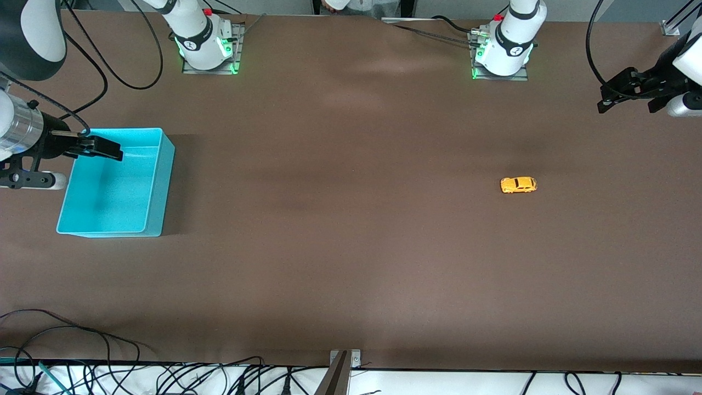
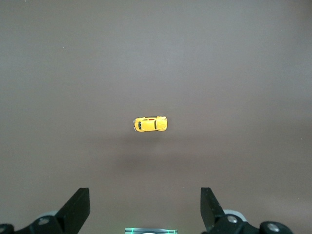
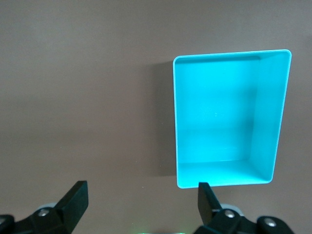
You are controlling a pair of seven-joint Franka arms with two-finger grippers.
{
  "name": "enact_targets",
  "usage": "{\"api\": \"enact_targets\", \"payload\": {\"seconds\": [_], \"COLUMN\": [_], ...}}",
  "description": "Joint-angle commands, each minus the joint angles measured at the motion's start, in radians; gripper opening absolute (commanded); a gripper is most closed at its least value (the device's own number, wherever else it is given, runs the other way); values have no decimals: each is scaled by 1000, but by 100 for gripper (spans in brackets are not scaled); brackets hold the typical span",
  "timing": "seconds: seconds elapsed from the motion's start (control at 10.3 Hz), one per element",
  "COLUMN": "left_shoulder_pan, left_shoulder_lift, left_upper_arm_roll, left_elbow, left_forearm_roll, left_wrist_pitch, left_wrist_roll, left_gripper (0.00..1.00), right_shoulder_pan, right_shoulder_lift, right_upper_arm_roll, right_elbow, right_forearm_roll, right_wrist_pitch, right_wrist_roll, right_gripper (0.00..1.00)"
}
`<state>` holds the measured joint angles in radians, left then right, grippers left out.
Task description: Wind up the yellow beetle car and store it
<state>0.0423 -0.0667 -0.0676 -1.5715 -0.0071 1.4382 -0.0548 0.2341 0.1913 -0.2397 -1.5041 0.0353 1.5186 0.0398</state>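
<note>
the car [image 1: 518, 185] sits alone on the table, well apart from the bin [image 1: 159, 181], long side running end to end. the left gripper [image 1: 630, 90] is closer to the car, fingers spread and empty. the right gripper [image 1: 101, 147], also spread, waits, probably over the bin's edge.

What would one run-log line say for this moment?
yellow beetle car: on table, untouched | turquoise bin: empty | left gripper: open, raised | right gripper: open, over bin
</note>
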Motion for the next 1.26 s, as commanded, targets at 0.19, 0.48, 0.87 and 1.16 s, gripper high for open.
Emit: {"api": "enact_targets", "payload": {"seconds": [0.19,0.48,0.87,1.16], "left_shoulder_pan": [8,8,8,8], "left_shoulder_lift": [16,16,16,16], "left_upper_arm_roll": [-3,-3,-3,-3], "left_elbow": [36,36,36,34], "left_forearm_roll": [-14,-14,-13,-13], "left_wrist_pitch": [-22,-22,-22,-24], "left_wrist_roll": [-3,-3,-3,-5], "left_gripper": [100,100,100,100], "right_shoulder_pan": [2,2,4,4], "right_shoulder_lift": [-9,-9,-12,-12], "right_upper_arm_roll": [-3,-3,-3,-3], "right_elbow": [-18,-18,-16,-25], "right_forearm_roll": [18,18,58,58], "right_wrist_pitch": [11,11,23,21], "right_wrist_roll": [12,14,12,12], "right_gripper": [100,100,100,100]}}
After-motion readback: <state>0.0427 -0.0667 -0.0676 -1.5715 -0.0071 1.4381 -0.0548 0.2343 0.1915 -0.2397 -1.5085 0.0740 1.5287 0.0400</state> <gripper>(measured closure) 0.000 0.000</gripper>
